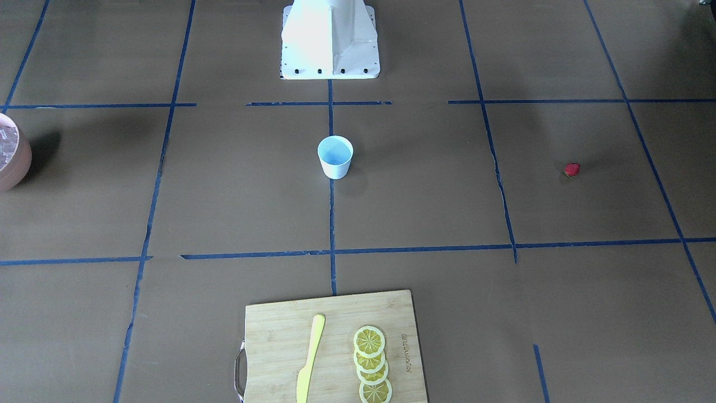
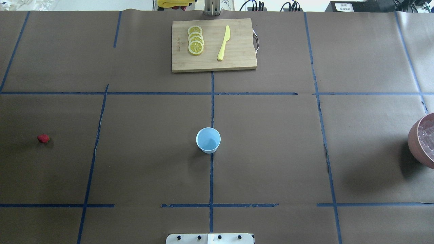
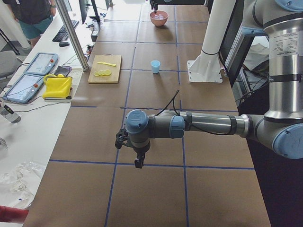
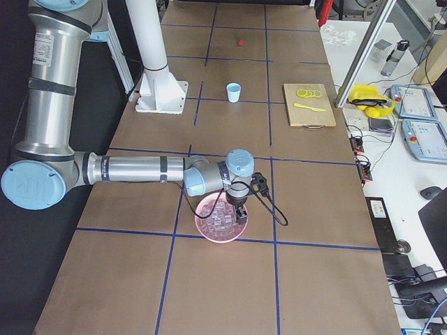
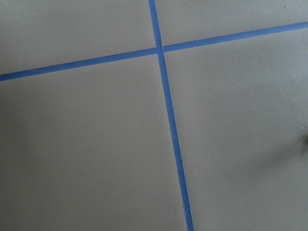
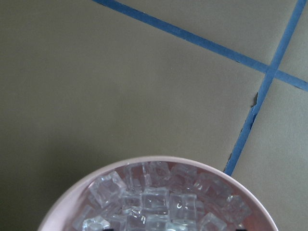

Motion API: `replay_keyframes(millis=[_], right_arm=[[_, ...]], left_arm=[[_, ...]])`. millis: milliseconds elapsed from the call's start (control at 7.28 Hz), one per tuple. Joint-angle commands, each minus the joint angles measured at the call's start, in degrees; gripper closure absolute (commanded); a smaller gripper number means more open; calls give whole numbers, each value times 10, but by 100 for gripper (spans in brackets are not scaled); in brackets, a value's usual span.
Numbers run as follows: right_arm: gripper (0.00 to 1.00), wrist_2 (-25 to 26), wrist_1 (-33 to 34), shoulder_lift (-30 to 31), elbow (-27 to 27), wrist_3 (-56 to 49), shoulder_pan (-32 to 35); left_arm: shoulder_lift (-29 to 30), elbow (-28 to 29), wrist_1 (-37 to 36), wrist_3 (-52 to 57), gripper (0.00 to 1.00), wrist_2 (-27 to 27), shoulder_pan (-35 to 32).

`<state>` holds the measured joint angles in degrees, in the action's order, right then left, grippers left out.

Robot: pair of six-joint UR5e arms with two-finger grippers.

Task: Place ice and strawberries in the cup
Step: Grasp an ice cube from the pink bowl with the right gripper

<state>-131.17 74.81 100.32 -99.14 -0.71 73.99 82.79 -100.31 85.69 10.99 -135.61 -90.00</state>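
Note:
The white cup point(image 1: 335, 157) with a pale blue inside stands empty at the table's middle; it also shows in the overhead view point(image 2: 208, 140). The red strawberry point(image 1: 571, 169) lies alone on the robot's left side point(image 2: 43, 138). The ice point(image 6: 159, 202) fills a pinkish-brown bowl point(image 2: 418, 145) at the robot's right edge. My right gripper point(image 4: 241, 218) hangs over the bowl point(image 4: 209, 234); it is open, but I cannot tell if it is moving. My left gripper point(image 3: 137, 163) hangs above bare table, with the strawberry hidden in that view; I cannot tell its state.
A wooden cutting board point(image 2: 237, 61) at the far middle edge bears several lemon slices point(image 2: 195, 44) and a yellow knife point(image 2: 223, 43). The robot's white base point(image 1: 330, 39) stands at the near edge. Blue tape lines cross the brown table cover.

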Motion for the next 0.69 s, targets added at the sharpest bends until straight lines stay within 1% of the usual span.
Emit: replay_keyframes(millis=[0,550], right_arm=[[15,4,-4,1,1,13,-15],[19,18,-3,3,13,12,-23]], left_arm=[[0,0,0,0,0,0,0],[0,1,0,0,0,0,0]])
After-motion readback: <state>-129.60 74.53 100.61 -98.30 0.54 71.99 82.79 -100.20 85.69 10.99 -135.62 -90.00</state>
